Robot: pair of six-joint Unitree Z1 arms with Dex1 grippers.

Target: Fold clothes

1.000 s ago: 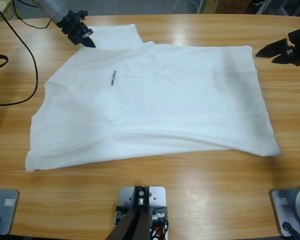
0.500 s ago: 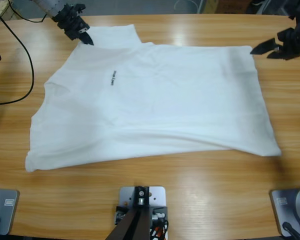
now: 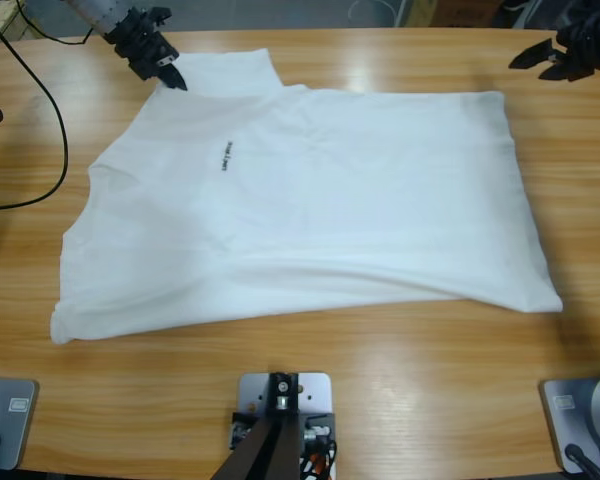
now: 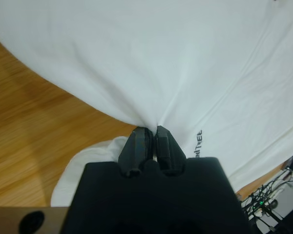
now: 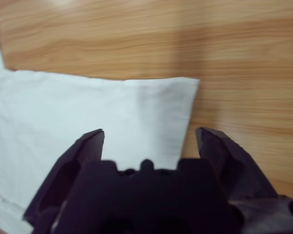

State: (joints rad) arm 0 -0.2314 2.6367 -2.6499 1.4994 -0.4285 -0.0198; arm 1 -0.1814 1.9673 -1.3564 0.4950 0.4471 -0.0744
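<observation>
One plain white short-sleeved cotton T-shirt (image 3: 310,200) lies spread across the middle of your long wooden table (image 3: 310,400), its small dark text mark (image 3: 226,157) showing on the chest toward ten o'clock of the cloth. You see the hem side run along the three o'clock edge, and the lower edge toward six o'clock carries a long soft crease. Your left pincer (image 3: 172,78) sits at the table's eleven o'clock corner, on the shirt's upper edge just beside the sleeve that sticks out toward twelve. Along the left wrist view, that left pincer (image 4: 152,134) has its jaws pressed together on a pinch of the white fabric, which puckers into folds fanning away from the tips. Your right pincer (image 3: 536,55) hangs at the table's one o'clock corner, just off the shirt's nearest corner. Its own wrist view shows the right pincer (image 5: 149,137) spread wide, holding nothing, with a corner of the shirt below it.
</observation>
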